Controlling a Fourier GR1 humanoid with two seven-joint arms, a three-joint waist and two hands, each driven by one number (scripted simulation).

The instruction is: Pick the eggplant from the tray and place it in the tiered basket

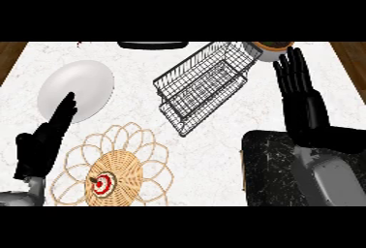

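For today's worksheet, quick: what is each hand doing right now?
Left hand: open, holding nothing.
Right hand: open, holding nothing.

Two grey forearms with smooth, rounded, lightly glossy shells, left robot hand (39,150) matt black with slim segmented fingers, right robot hand (306,104) matt black, broader, blocky palm, black cuff where it meets grey forearm
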